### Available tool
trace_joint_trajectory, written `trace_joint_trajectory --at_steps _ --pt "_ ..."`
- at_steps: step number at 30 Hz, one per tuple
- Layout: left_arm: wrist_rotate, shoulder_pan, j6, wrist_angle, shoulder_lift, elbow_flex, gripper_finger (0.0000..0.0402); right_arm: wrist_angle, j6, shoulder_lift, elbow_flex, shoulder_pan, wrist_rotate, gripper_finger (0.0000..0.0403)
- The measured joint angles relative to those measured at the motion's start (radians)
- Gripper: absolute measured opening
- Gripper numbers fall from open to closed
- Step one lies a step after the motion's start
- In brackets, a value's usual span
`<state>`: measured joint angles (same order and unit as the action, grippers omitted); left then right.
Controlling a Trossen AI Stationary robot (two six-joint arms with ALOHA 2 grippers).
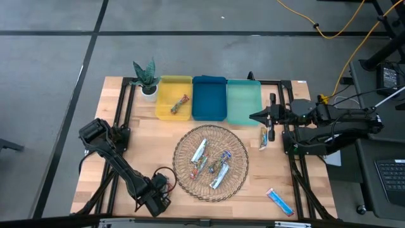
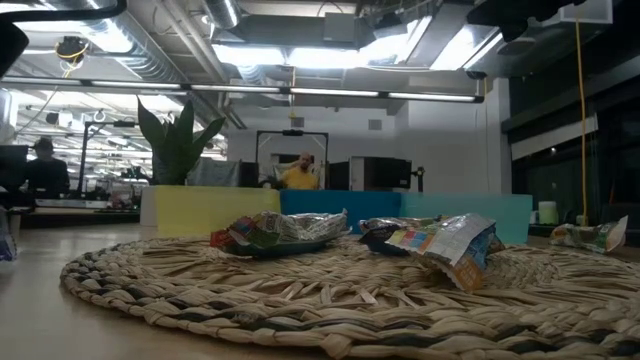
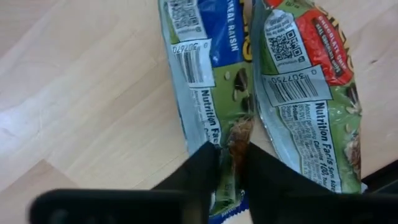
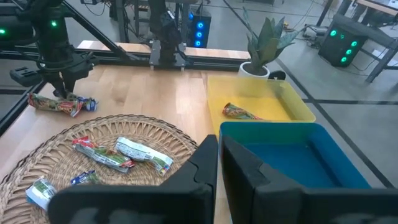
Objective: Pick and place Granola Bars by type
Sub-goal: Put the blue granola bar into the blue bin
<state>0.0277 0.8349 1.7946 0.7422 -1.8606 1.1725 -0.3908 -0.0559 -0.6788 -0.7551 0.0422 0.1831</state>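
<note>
Two granola bars lie side by side on the wood left of the wicker basket (image 1: 180, 149): a silver-blue bar (image 3: 205, 56) and a green-red bar (image 3: 311, 81). My left gripper (image 3: 233, 152) stands over them near the table's near edge (image 1: 159, 190), shut on the silver-blue bar. Several bars (image 1: 212, 164) lie in the basket, one (image 1: 180, 104) lies in the yellow tray, one (image 1: 263, 136) on the table right of the basket, and a bright blue one (image 1: 280, 201) near the right near corner. My right gripper (image 1: 253, 117) is shut on nothing above the teal tray's near edge. My left gripper pinches the silver-blue bar at its long edge (image 3: 231, 134), beside the green-red bar and near one end of the wrapper. The fingers (image 3: 202, 168) come from above, pointing down (image 4: 62, 87). The bar lies flat on the table.
Yellow (image 1: 166, 88), blue (image 1: 209, 95) and teal (image 1: 243, 101) trays stand in a row along the far edge, with a potted plant (image 1: 145, 76) left of them. Bare wood shows left of the basket and in the right near corner. People sit in the room beyond the table.
</note>
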Motion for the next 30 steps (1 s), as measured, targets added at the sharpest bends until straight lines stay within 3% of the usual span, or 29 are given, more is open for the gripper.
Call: trace_joint_trajectory --at_steps 5,15,22,30 --pt "0.000 0.000 0.003 0.000 0.002 0.001 0.0012 0.000 0.000 0.000 0.000 0.000 0.000 0.0026" --pt "0.016 -0.023 0.000 0.099 0.106 0.001 0.0027 -0.002 0.002 0.000 0.000 0.000 0.000 0.0026" --pt "0.128 -0.047 -0.018 0.207 0.234 0.001 0.0017 -0.002 0.000 0.000 0.000 0.000 0.000 0.0026" --pt "0.245 -0.141 -0.198 0.227 0.377 0.001 0.0016 -0.003 -0.001 0.000 0.000 0.000 0.000 0.0026"
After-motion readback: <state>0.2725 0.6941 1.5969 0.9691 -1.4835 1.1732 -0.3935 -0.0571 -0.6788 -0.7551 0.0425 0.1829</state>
